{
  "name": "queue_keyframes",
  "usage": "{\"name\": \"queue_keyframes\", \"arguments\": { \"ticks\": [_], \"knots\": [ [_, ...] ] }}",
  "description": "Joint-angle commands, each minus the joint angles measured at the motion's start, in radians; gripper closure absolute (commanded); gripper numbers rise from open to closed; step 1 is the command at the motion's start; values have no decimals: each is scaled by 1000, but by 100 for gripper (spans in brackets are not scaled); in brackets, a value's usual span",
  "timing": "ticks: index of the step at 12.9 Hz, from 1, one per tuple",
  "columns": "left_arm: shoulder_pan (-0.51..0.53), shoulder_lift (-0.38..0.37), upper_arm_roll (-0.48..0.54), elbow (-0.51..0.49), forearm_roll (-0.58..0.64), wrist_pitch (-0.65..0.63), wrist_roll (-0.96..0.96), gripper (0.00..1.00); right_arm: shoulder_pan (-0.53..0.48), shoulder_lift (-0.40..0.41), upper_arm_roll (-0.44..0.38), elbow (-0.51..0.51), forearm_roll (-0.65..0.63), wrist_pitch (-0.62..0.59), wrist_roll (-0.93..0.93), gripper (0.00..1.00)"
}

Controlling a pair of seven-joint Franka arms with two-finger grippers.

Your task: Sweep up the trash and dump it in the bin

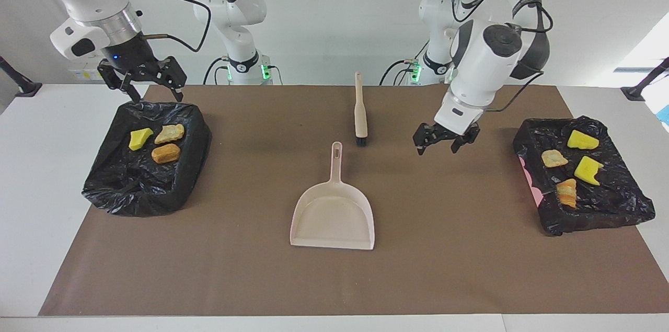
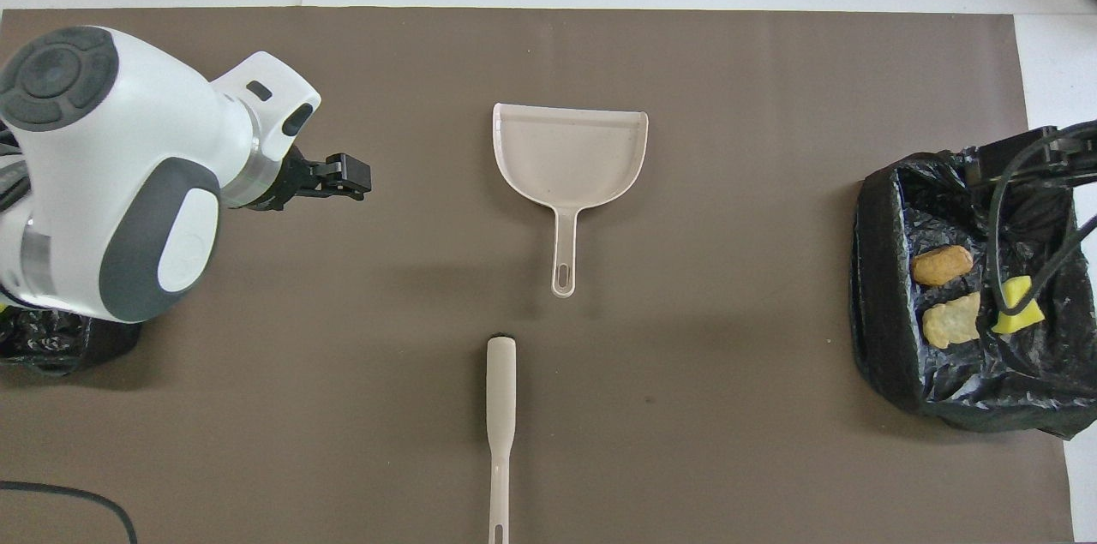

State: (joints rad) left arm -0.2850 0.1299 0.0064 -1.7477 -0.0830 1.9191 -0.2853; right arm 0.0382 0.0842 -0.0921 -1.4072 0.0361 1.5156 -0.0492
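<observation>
The trash lies in two black-bagged bins. The bin (image 1: 104, 185) at the right arm's end holds a yellow wedge (image 1: 140, 138) and two brown pastry pieces (image 1: 170, 133). The bin (image 1: 601, 217) at the left arm's end holds yellow wedges (image 1: 581, 139) and pastry pieces (image 1: 554, 158). My right gripper (image 1: 151, 92) hangs open and empty over the side of its bin away from the robots. My left gripper (image 1: 438, 145) is open and empty, raised over the mat between the dustpan (image 1: 333, 214) and the bin at its end. In the overhead view the left arm covers most of that bin.
The beige dustpan (image 2: 570, 152) lies mid-mat with its handle pointing toward the robots. The beige brush (image 1: 359, 112) lies nearer to the robots, just off the handle's tip. A brown mat (image 1: 209, 279) covers the white table.
</observation>
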Motion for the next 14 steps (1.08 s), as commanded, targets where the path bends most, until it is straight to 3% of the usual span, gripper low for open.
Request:
{"name": "queue_keyframes", "arguments": {
  "ticks": [1, 7, 11, 14],
  "knots": [
    [75, -62, -9, -59, -3, -41, 127, 0, -3, -12, 2, -7, -4, -15, -18, 0],
    [210, -124, -8, -58, 52, -107, 284, 0, -3, -12, 2, -7, -4, -15, -18, 0],
    [213, -167, -3, -27, 97, -143, 307, 0, -3, -12, 2, -7, -4, -15, -18, 0],
    [211, -190, -5, 51, 112, -228, 310, 0, -3, -12, 2, -7, -4, -15, -18, 0]
  ]
}}
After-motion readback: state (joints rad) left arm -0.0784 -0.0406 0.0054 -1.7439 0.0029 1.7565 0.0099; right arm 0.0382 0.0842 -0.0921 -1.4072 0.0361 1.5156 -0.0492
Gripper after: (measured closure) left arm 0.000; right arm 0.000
